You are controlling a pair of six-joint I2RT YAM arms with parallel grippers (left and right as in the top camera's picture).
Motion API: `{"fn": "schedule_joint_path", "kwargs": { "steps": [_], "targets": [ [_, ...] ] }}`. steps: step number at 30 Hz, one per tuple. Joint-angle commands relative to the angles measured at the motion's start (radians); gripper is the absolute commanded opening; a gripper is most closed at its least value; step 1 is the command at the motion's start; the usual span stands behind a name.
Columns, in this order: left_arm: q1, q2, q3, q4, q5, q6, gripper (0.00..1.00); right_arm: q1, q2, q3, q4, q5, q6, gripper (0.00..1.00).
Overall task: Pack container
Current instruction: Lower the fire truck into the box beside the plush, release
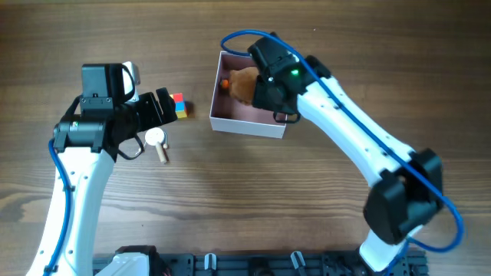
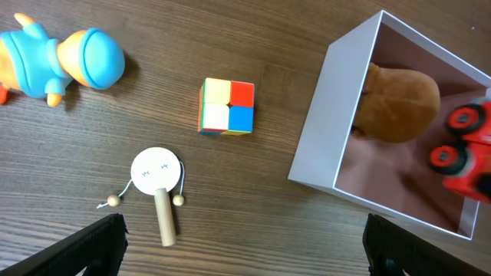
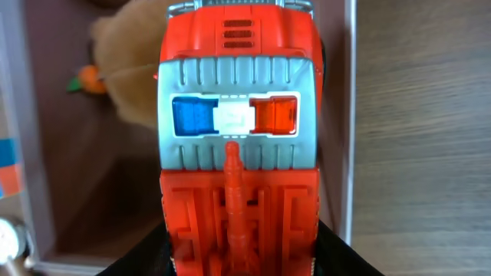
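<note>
- Two of the toys are at the square, shallow white container point(image 1: 247, 128) with thin walls and a pale pink inside. It sits on the wooden table point(image 1: 230, 199) at centre, just right of the loose toys.
- A brown plush toy point(image 2: 399, 103) lies against the container's far wall. The right gripper point(image 3: 242, 245) is clamped on a red plastic toy truck point(image 3: 238, 115) with blue and red roof lights, over the open box beside the plush.
- The left gripper point(image 2: 245, 245) hovers with its jaws spread wide and nothing between them, above a multicoloured puzzle cube point(image 2: 228, 106) and a small white rattle drum with a wooden handle point(image 2: 157, 180). A blue and orange toy figure point(image 2: 61, 61) lies farther off.
- The container looks light and probably made of card. Its walls would likely flex under a pinch, and it would slide on the smooth table if nudged.
- The best hold is probably one wall pinched close to a corner, where the fold stiffens it. Mid-wall pinches look likely to bow the side.
- Pressing toys against the walls risks shoving the box along, so they should be lowered straight down.
- The bare floor showing near the front wall looks like the easiest place for further toys.
</note>
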Motion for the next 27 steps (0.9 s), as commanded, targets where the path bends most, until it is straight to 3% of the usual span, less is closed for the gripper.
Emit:
{"fn": "schedule_joint_path", "kwargs": {
  "steps": [1, 10, 14, 21, 24, 27],
  "targets": [
    [-0.001, 0.004, 0.018, 0.000, 0.015, 0.006, 1.00, -0.017, 0.038, -0.002, 0.029, 0.042, 0.051, 0.15],
    [-0.001, 0.004, 0.018, 0.000, 0.015, 0.006, 1.00, -0.035, 0.095, -0.004, 0.083, 0.097, 0.045, 0.22],
    [-0.001, 0.004, 0.018, 0.000, 0.015, 0.006, 1.00, -0.035, 0.127, -0.006, 0.112, 0.130, -0.040, 0.27],
    [-0.001, 0.004, 0.018, 0.000, 0.015, 0.006, 1.00, -0.038, 0.135, -0.006, 0.161, 0.173, -0.195, 0.49],
    [-0.001, 0.004, 0.018, 0.000, 0.015, 0.006, 1.00, -0.038, 0.127, -0.005, 0.160, 0.170, -0.199, 0.72],
    [-0.001, 0.004, 0.018, 0.000, 0.015, 0.006, 1.00, -0.038, 0.087, -0.005, 0.161, 0.174, -0.217, 0.76]
  ]
}}
